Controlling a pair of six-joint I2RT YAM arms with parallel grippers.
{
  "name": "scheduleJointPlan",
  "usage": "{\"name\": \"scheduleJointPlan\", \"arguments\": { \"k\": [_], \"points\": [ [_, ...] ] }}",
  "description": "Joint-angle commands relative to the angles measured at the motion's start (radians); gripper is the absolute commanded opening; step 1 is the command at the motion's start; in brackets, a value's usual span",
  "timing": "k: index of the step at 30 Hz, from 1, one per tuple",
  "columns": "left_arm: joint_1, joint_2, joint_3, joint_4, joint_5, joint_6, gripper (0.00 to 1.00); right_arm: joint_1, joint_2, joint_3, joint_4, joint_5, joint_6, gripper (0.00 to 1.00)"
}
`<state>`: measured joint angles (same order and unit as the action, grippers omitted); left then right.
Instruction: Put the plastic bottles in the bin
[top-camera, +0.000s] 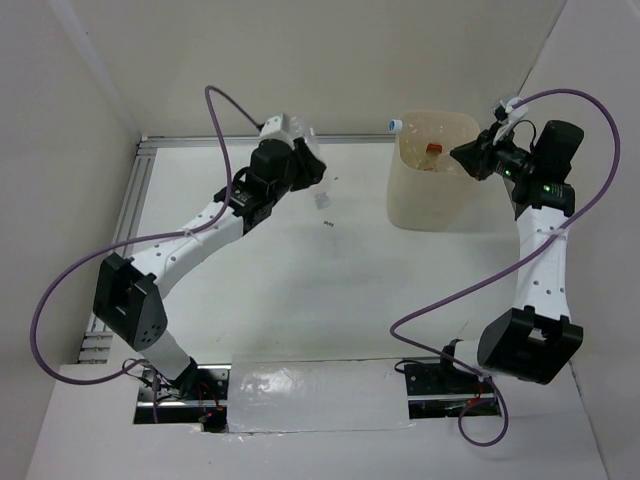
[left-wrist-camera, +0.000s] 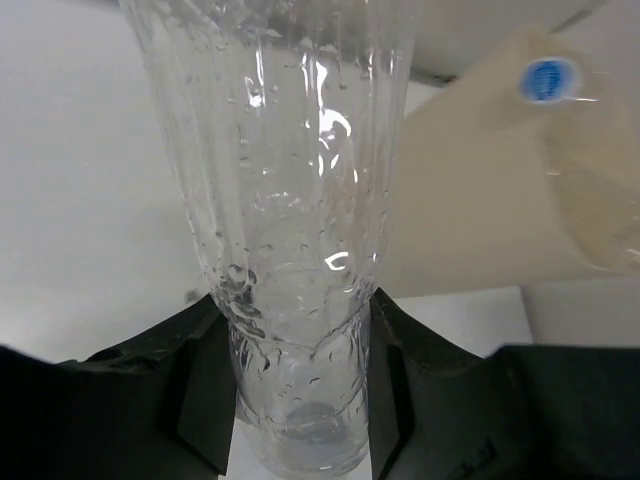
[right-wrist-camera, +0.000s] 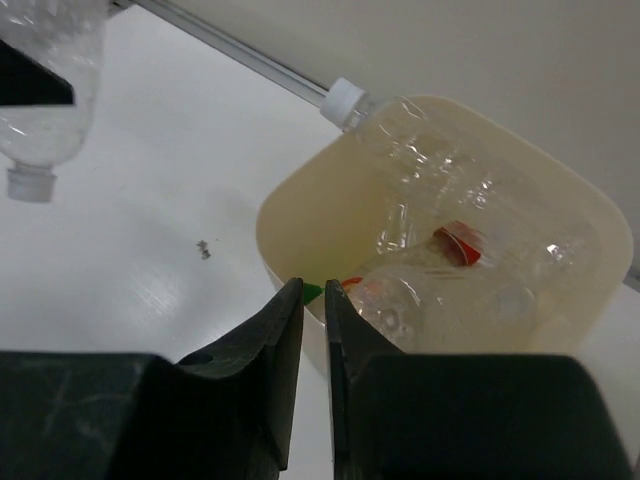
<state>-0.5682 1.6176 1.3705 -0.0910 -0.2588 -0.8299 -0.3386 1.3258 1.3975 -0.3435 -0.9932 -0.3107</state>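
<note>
Left gripper (left-wrist-camera: 298, 330): clamped on a clear crinkled plastic bottle (left-wrist-camera: 290, 200).
Handling: likely light, thin-walled, crushable and slick; the ribbed waist looks the surest hold.
Right gripper (right-wrist-camera: 312, 300): nearly closed, empty, over the cream translucent plastic bin (right-wrist-camera: 272, 215).

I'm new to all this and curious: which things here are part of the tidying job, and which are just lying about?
Part of the job: the clear bottle in the left gripper; the bin; the bottles in it.
Just lying about: a small dark speck on the table; purple cables.
</note>
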Motion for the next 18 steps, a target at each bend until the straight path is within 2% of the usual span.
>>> {"name": "scheduleJointPlan", "arguments": {
  "k": [1,2,3,6,10,18],
  "points": [
    [-0.045,-0.007,0.134,0.247,0.110,0.276,0.05,-0.014,-0.040,0.020,-0.046,0.106,-0.031,0.23],
    [-0.045,0.007,0.160,0.296,0.137,0.302,0.05,-0.014,-0.040,0.029,-0.099,0.107,-0.044,0.08],
    [-0.061,0.022,0.182,0.328,0.200,0.327,0.05,-0.014,-0.040,0.029,-0.127,0.107,-0.057,0.00],
    [-0.070,0.096,0.280,0.437,0.317,0.365,0.07,-0.040,-0.059,0.018,-0.193,0.058,-0.099,0.00],
    [-0.081,0.186,0.373,0.570,0.401,0.365,0.11,-0.050,-0.138,-0.055,-0.204,0.099,-0.094,0.00],
    [-0.113,0.291,0.484,0.684,0.441,0.335,0.16,-0.050,-0.224,-0.144,-0.242,0.126,-0.126,0.00]
  ]
}}
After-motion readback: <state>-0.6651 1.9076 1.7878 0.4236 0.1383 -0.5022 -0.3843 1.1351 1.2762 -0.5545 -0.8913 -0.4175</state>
